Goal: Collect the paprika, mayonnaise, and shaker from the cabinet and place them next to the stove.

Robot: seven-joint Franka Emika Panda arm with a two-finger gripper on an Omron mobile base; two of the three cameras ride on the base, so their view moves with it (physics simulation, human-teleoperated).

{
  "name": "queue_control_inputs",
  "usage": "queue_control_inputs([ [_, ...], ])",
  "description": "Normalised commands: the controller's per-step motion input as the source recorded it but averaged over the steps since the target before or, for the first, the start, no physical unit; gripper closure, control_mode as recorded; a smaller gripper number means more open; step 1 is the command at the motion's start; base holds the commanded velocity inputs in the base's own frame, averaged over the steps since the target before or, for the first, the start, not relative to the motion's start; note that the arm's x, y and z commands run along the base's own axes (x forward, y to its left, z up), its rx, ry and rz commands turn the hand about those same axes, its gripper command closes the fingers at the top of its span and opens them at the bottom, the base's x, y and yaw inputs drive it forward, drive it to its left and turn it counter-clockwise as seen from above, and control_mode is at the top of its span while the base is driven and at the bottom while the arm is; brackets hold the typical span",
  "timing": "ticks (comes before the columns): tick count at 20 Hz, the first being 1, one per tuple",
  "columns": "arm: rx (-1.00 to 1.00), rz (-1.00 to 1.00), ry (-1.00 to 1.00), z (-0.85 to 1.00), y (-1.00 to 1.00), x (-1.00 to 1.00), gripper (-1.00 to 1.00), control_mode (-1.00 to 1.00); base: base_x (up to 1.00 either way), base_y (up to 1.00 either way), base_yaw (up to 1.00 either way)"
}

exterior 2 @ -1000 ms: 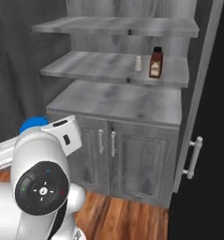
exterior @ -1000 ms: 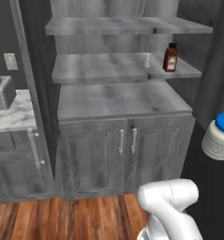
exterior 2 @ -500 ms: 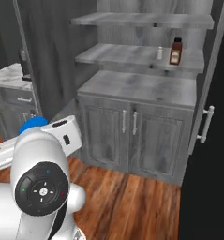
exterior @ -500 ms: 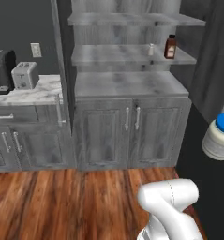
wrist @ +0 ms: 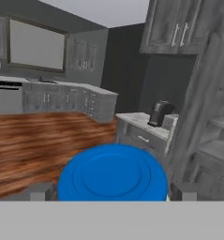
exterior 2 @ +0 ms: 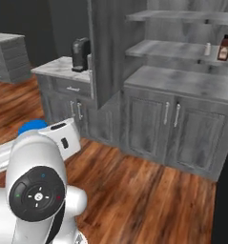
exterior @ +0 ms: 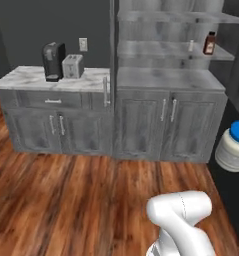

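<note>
The mayonnaise [exterior: 233,149], a cream jar with a blue lid [wrist: 112,174], hangs in the air at the right edge of the left base view. My gripper [wrist: 112,192] is shut on it, a fingertip [wrist: 40,191] on either side of the lid. The lid [exterior 2: 31,127] also peeks out behind my arm in the right base view. The paprika [exterior: 209,43] [exterior 2: 224,47] and the tiny shaker [exterior: 191,46] [exterior 2: 208,48] stand on the middle shelf of the cabinet [exterior: 171,79], far from the gripper. The stove is out of view.
Left of the cabinet, a marble counter [exterior: 26,79] carries a black coffee maker [exterior: 52,61] and a toaster [exterior: 72,66]. Wood floor [exterior: 66,195] spreads in front. More grey cabinets [wrist: 62,101] line the far wall in the hand view.
The base has driven back and away from the cabinet, so the whole scene has shifted and the left counter has come into view. The jar stays in the gripper.
</note>
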Motion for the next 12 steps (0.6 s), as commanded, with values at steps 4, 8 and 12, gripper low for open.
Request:
queue_control_inputs([
  [4,0.0,0.0,0.0,0.0,0.0,0.0,1.0,1.0,-0.55,0.67,0.38],
  [8,0.0,0.0,0.0,0.0,0.0,0.0,1.0,1.0,-0.36,0.78,0.4],
  [12,0.0,0.0,0.0,0.0,0.0,0.0,1.0,1.0,-0.28,0.81,0.42],
])
